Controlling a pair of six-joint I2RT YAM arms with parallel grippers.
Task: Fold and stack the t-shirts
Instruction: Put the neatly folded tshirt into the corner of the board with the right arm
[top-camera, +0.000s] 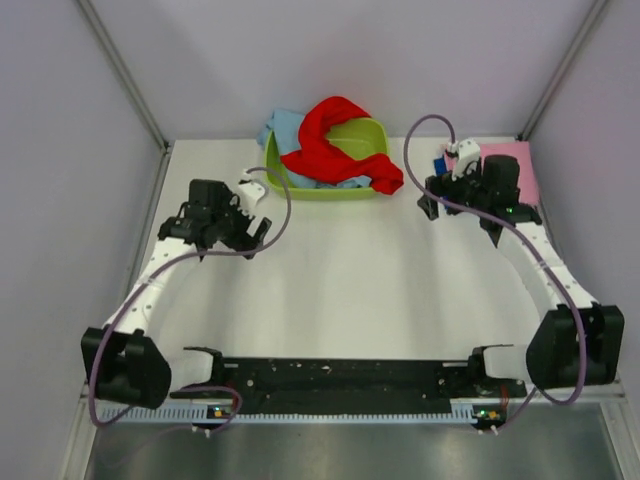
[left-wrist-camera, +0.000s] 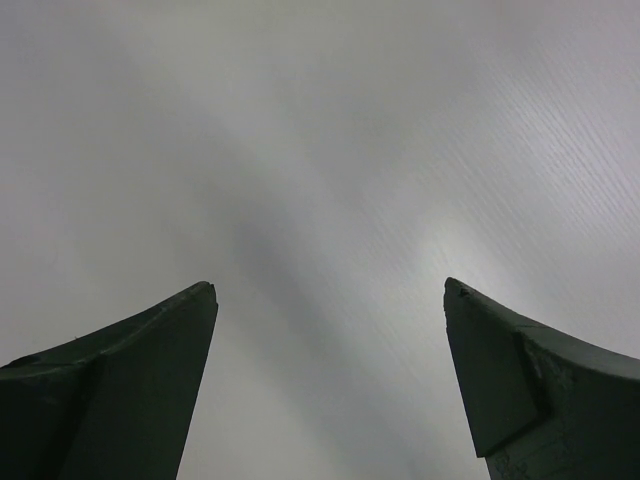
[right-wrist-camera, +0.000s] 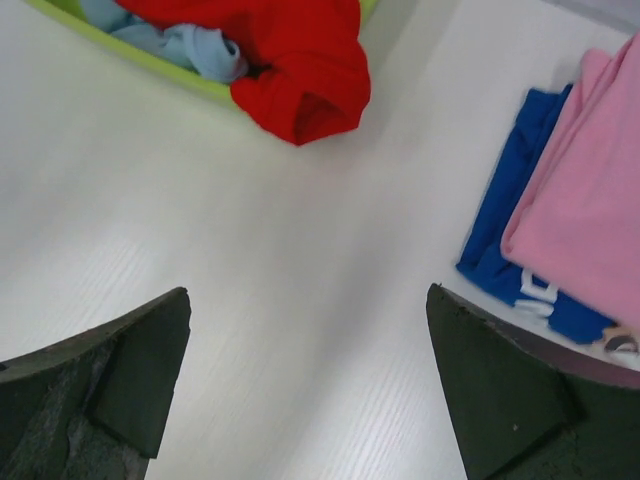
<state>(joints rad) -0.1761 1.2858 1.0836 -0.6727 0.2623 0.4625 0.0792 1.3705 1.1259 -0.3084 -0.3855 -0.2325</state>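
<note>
Spread wide, empty: left gripper (left-wrist-camera: 330, 290) near left edge of table (top-camera: 350, 285), right gripper (right-wrist-camera: 307, 289) by far right corner. Stacked there, pink t-shirt (right-wrist-camera: 590, 200) on blue t-shirt (right-wrist-camera: 508, 205); red t-shirt (right-wrist-camera: 290, 50), light blue t-shirt (right-wrist-camera: 190, 45) in tub (top-camera: 325, 191), far edge.

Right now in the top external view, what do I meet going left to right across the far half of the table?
left gripper → lime green tub → right gripper → pink t-shirt
</note>
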